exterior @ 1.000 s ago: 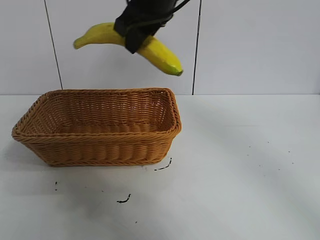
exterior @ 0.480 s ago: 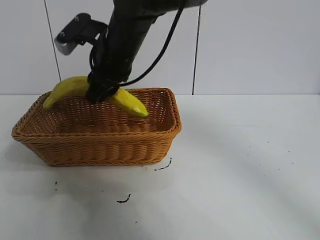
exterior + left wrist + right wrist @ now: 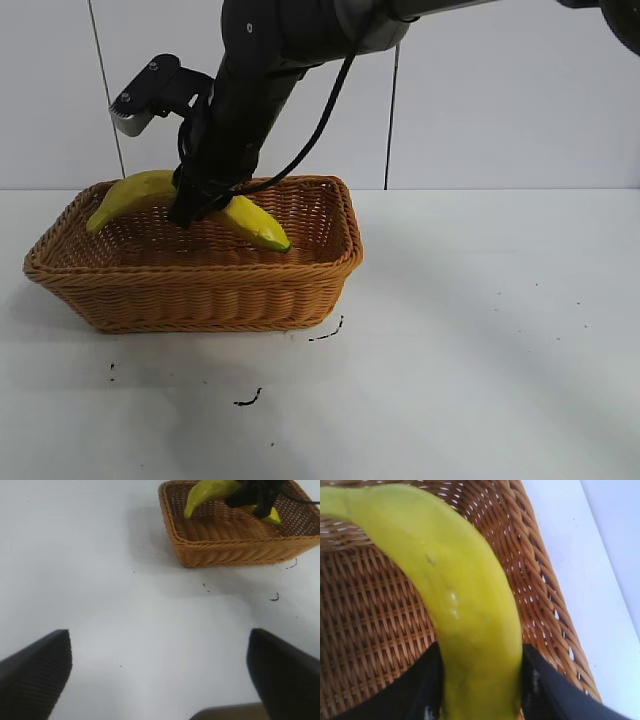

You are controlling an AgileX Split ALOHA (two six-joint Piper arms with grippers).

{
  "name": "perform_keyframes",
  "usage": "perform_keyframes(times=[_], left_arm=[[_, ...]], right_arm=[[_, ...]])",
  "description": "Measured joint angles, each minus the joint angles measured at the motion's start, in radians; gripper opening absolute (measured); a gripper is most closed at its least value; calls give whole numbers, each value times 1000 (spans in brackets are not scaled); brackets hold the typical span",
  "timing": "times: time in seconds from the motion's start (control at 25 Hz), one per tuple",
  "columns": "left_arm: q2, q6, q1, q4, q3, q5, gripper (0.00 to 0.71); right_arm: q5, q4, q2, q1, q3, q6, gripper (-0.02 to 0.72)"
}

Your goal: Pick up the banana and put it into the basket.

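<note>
The right hand (image 3: 200, 205) reaches down into the basket (image 3: 200, 285), its fingers (image 3: 540, 690) set on either side of the banana (image 3: 150, 187) and touching its middle. The banana lies low inside the basket, slanted: one end sits higher, inside the rim at the basket's left side, while the greenish tip points down toward the basket floor. The basket stands on the left half of the white desk (image 3: 480, 350), near the back edge. The left hand (image 3: 160, 680) hangs parked over bare desk well apart from the basket, its fingers spread wide with nothing between them.
</note>
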Motion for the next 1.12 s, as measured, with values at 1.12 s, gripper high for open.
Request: perform_keyframes(times=[1.12], left_arm=[[0, 0, 0, -1, 0, 0, 690]], right_arm=[[499, 31, -174, -467, -46, 732, 692]])
